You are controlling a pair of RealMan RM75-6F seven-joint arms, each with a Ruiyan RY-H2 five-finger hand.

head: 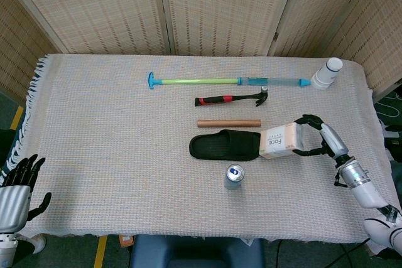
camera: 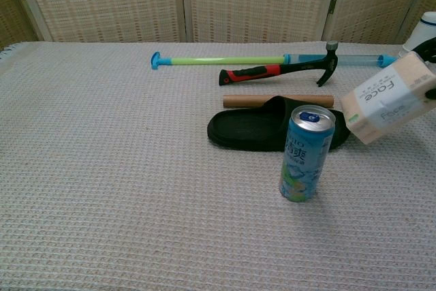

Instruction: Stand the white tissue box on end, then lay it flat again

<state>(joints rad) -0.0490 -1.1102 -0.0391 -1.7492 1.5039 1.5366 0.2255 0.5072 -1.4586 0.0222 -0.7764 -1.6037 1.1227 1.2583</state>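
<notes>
- My right hand gripped the tissue box, tilted, just right of the slipper.
- My left hand hung unclenched, holding nothing, far left of the slipper.

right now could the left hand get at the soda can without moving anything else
Probably yes, if the arm can stretch that far. The left hand sits off the table's left corner, and only bare cloth lies between it and the soda can.
</notes>
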